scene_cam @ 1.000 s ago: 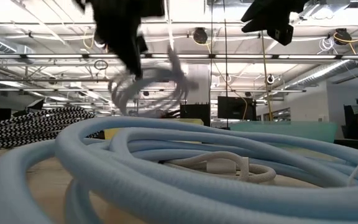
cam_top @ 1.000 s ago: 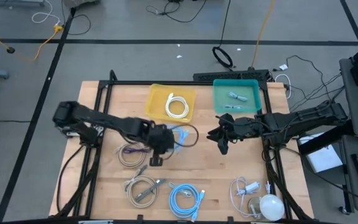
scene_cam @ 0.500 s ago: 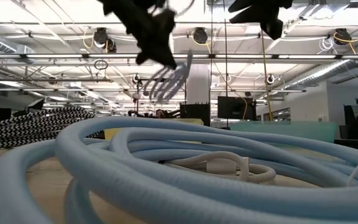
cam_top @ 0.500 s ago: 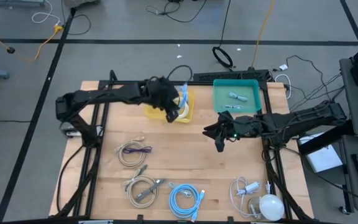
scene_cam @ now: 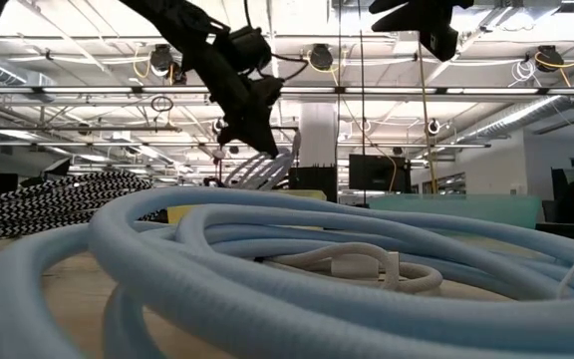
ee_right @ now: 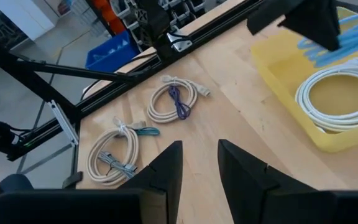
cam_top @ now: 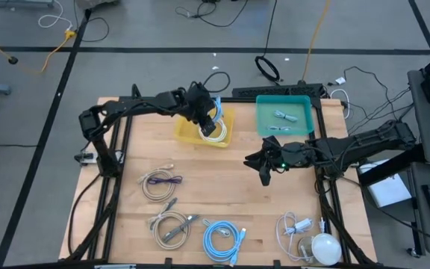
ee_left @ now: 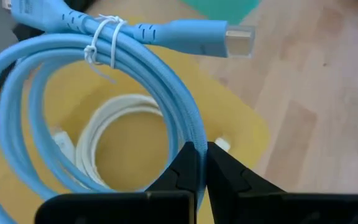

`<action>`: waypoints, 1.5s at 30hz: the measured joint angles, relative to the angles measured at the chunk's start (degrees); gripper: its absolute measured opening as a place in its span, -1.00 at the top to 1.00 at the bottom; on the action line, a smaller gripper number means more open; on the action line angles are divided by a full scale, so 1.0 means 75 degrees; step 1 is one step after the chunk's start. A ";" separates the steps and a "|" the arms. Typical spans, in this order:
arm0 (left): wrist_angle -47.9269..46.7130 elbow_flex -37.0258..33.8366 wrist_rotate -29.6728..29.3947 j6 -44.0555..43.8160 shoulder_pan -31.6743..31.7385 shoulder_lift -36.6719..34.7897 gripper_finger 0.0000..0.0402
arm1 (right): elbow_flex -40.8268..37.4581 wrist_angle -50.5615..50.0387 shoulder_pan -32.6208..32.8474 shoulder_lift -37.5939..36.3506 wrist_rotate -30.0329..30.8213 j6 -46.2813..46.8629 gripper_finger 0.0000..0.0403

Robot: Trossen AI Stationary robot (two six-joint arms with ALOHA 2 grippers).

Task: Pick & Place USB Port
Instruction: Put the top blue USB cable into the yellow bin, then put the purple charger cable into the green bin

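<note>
Seen from overhead: a wooden table (cam_top: pixel 275 205) strewn with coiled cables. Left gripper (cam_top: pixel 206 118) clenched on a light blue USB cable (cam_top: pixel 215 113), hovering above the yellow bin (cam_top: pixel 187 128) at the table's far side. In the left wrist view, fingers (ee_left: pixel 188 163) pinched tight on the blue coil (ee_left: pixel 166 81), its loops bound by a white twist tie (ee_left: pixel 104 42), one plug end pointing out toward the wood. Directly beneath, inside the yellow bin (ee_left: pixel 241 124), a white coiled cable (ee_left: pixel 98 149).

Just beside the yellow bin, a teal bin (cam_top: pixel 284 114) holding small grey cables. Right gripper (cam_top: pixel 263 166) hanging over bare wood near the table's middle, in front of the teal bin, fingers (ee_right: pixel 166 171) parted, grasping nothing.

Nearer the front edge: a beige coil with a purple tie (cam_top: pixel 160 183), a beige coil with a grey plug (cam_top: pixel 172 225), another light blue coil (cam_top: pixel 222 239), and a white cable beside a round white object (cam_top: pixel 324 246) at the right corner.

From table height: the front blue coil (scene_cam: pixel 267 269) filling the foreground, with the left gripper (scene_cam: pixel 252 105) and its cable hanging high above the yellow bin behind.
</note>
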 joint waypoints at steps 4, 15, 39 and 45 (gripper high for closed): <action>-0.0559 0.0000 0.0025 0.0029 -0.0234 0.0088 0.95 | 0.0000 0.0000 0.0000 -0.0001 0.0002 0.0000 0.54; -0.0354 -0.1297 -0.0554 -0.0153 -0.0456 0.0105 0.95 | 0.0000 0.0000 0.0000 0.0000 0.0188 -0.0054 0.54; -0.0405 -0.1469 -0.0522 -0.0717 -0.0281 -0.0111 0.48 | 0.0000 0.0001 -0.0017 0.0000 0.0388 -0.0061 0.54; -0.0705 -0.1475 -0.0568 -0.0695 -0.0278 -0.0484 0.42 | 0.0000 0.0003 -0.0017 0.0000 0.0391 -0.0071 0.54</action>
